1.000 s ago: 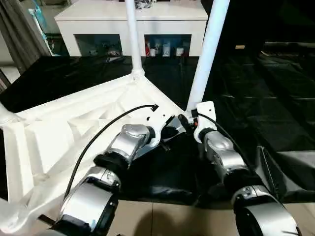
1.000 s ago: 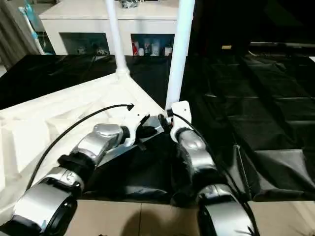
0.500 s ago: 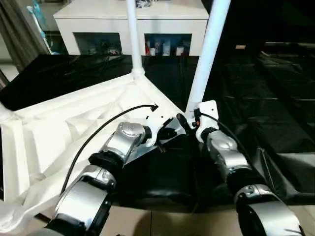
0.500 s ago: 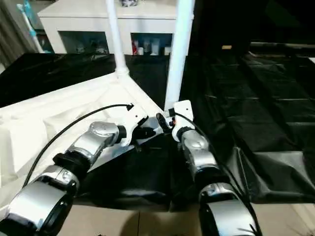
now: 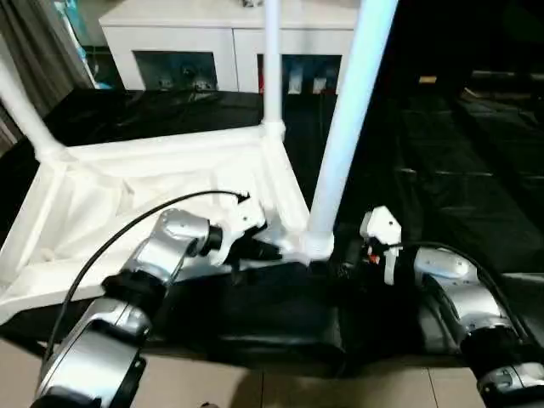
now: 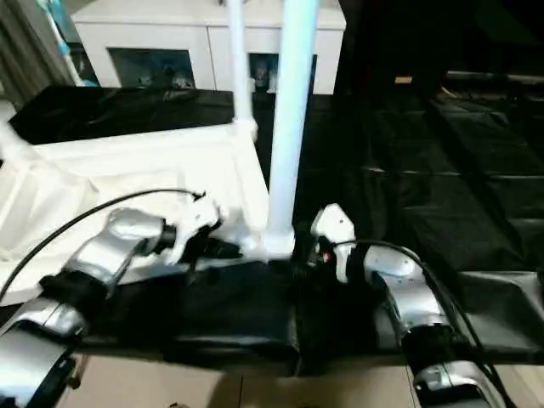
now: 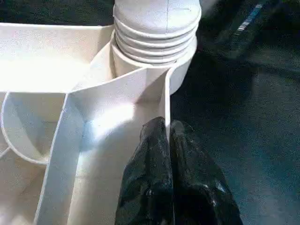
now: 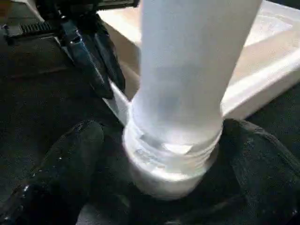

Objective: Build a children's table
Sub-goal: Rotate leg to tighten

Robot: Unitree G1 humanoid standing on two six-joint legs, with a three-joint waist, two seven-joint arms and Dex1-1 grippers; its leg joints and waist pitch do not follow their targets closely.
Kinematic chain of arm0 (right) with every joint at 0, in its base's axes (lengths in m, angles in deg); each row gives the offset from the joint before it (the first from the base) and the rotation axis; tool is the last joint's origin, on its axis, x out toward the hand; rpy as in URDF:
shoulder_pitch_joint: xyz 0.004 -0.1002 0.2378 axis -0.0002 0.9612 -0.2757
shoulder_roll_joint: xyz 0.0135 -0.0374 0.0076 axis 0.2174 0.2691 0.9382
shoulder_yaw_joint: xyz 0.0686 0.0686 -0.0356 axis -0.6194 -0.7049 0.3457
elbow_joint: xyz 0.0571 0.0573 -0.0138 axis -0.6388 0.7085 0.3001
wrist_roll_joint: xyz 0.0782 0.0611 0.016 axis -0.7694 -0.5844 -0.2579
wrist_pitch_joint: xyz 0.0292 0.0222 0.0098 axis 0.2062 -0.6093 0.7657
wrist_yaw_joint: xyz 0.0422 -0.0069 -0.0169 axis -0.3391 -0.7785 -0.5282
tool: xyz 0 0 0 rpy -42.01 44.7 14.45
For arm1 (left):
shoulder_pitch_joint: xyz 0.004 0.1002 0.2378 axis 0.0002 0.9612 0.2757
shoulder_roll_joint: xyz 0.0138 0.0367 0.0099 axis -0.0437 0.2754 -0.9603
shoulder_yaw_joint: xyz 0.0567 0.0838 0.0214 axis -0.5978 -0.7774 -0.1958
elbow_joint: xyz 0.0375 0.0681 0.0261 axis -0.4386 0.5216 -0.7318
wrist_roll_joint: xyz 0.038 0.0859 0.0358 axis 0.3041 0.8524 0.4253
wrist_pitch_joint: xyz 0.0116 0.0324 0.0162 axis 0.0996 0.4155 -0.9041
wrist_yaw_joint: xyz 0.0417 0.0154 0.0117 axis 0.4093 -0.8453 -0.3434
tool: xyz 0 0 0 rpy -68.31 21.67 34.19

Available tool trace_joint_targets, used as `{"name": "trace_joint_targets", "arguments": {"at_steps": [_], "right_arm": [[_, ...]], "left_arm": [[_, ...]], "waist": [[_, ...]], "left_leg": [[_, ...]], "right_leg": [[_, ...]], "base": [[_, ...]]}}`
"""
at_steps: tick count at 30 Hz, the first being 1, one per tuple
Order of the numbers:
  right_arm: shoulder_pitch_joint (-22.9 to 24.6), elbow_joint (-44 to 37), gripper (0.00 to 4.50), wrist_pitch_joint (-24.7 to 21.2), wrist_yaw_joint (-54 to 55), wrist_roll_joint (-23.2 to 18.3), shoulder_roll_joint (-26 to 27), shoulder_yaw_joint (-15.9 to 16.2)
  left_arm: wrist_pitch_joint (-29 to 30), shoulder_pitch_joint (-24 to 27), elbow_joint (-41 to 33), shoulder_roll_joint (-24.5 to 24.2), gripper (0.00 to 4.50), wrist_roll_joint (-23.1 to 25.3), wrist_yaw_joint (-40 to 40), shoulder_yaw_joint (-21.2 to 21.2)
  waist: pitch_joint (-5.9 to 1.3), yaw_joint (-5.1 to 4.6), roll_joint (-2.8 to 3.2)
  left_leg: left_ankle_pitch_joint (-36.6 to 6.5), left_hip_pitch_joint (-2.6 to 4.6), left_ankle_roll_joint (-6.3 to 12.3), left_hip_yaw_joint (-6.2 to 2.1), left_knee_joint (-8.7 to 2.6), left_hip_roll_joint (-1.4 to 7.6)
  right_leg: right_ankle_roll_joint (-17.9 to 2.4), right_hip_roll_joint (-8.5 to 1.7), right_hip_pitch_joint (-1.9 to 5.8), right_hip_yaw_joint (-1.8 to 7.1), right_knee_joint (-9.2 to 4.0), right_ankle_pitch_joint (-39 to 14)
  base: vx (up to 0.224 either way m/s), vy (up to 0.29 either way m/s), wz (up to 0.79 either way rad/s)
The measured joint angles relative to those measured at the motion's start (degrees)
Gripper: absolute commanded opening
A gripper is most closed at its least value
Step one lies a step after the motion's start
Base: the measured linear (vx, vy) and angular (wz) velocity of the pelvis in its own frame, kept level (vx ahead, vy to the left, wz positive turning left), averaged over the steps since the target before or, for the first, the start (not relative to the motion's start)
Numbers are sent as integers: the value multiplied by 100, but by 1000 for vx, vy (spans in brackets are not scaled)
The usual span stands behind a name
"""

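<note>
The children's table top (image 5: 127,200) lies upside down, white, ribs up. Three white legs stand in its corner sockets: a near one (image 5: 344,127), a far one (image 5: 272,68) and a left one (image 5: 25,110). My left gripper (image 7: 167,124) is shut on the thin rim wall of the top just beside the near corner socket (image 7: 154,51), also seen as the left gripper (image 5: 270,252). My right gripper (image 8: 164,136) is open and straddles the ribbed base of the near leg (image 8: 173,154). One finger (image 8: 262,159) lies against it; the other finger (image 8: 65,159) stands slightly off.
A white cabinet (image 5: 229,34) with glass doors stands behind the table. A crinkled black sheet (image 5: 459,153) covers the work table under and to the right of the top. A curtain (image 5: 38,42) hangs at far left. Tan floor (image 5: 280,391) shows at the near edge.
The table top has swung round and its near corner has come closer to me, so a third leg now shows at left. Both grippers came along with that corner. The view also shifted.
</note>
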Motion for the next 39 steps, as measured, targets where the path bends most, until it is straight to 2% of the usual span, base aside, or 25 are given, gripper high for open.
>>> {"name": "trace_joint_targets", "arguments": {"at_steps": [9,10,13,14,17,26,39], "right_arm": [[-13,-151,430,-149,-114,-161,23,10],[-16,-151,404,-179,-131,-161,24,10],[-17,-147,393,-199,-189,-159,23,14],[-17,-148,369,-213,-197,-161,23,22],[-17,-148,338,-227,-232,-165,21,40],[-16,-147,274,-245,-330,-175,24,49],[-17,-36,266,-227,-157,-163,179,32]], "left_arm": [[124,126,-312,-81,0,-93,275,-69],[140,132,-337,-84,0,-93,279,-74],[160,142,-362,-88,0,-93,278,-82],[174,142,-367,-90,0,-93,277,-85],[199,142,-398,-92,0,-93,275,-92],[293,145,-452,-102,0,-93,275,-114],[447,226,-559,-145,0,-87,202,-113]], "waist": [[2,80,-4],[2,87,-4],[2,123,-4],[2,124,-4],[3,127,-4],[2,129,-5],[-2,100,-10]], "left_leg": [[0,-2,-1,0,0,-1],[1,-2,0,1,0,-1],[1,-5,0,1,1,-1],[1,-5,0,1,1,-1],[1,-5,0,2,1,-1],[1,-5,0,2,5,-1],[1,7,0,1,11,0]], "right_leg": [[0,-1,-1,1,0,0],[0,-1,-1,1,0,0],[1,-1,-4,0,-1,-1],[1,-1,-4,1,-1,-1],[1,-1,-4,1,0,-1],[1,-1,-3,1,2,-1],[1,0,2,5,13,0]], "base": [[0,0,0],[0,0,0],[0,0,0],[0,0,0],[0,0,0],[0,0,0],[0,0,0]]}}
